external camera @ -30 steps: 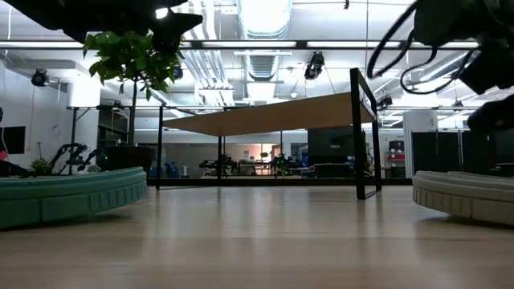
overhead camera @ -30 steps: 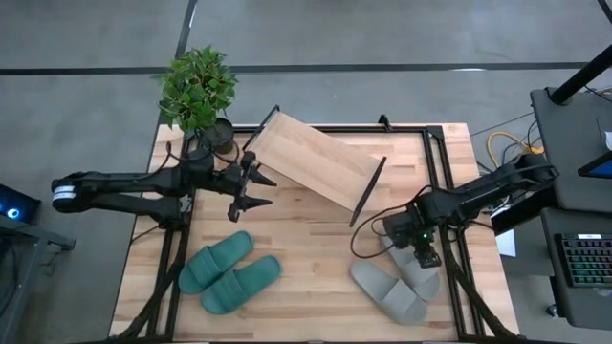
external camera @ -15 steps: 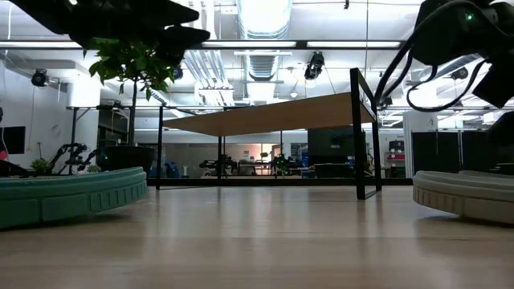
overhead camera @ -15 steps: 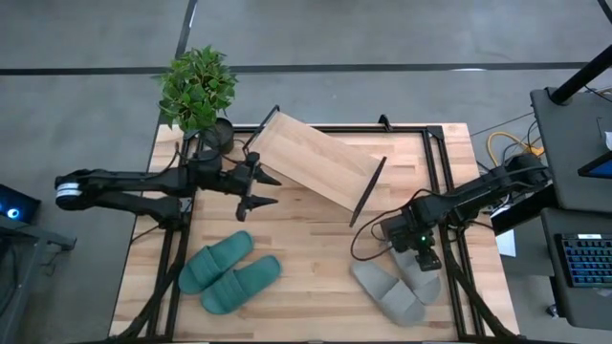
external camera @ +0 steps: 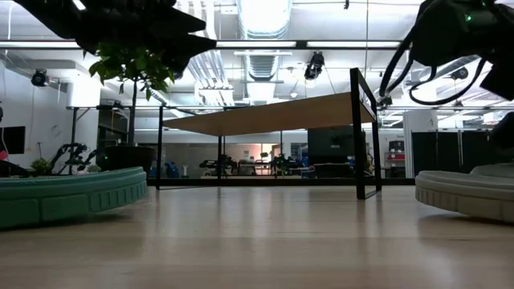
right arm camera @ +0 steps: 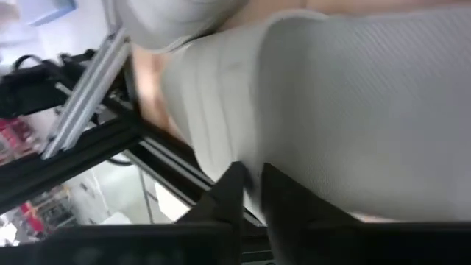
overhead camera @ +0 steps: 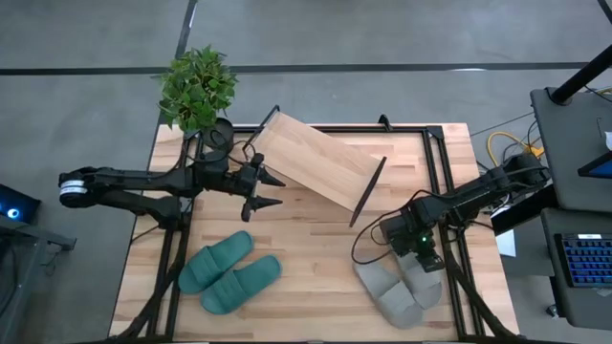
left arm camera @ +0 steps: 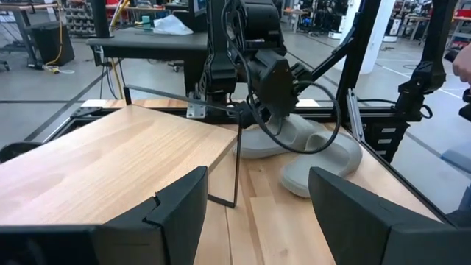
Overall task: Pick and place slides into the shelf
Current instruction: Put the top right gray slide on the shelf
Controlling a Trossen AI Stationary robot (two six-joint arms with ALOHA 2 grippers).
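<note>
While our right gripper (overhead camera: 422, 256) presses low on the grey slides (overhead camera: 397, 287) near the tabletop's (overhead camera: 316, 258) right front corner, fingers almost shut, our left gripper (overhead camera: 271, 191) hangs half open beside the shelf (overhead camera: 311, 160). The green slides (overhead camera: 228, 272) lie left front.

Overhead, table-level, and two wrist-mounted views.

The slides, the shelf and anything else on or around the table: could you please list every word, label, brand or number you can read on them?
None can be read in any view.
Grey slides: no print shows.
Teal slides: no brand shows.
Shelf: bare wood, no label.
Keyboard at the right edge: key legends too small to read.
Room behind the table in the low view: no sign is legible.
</note>
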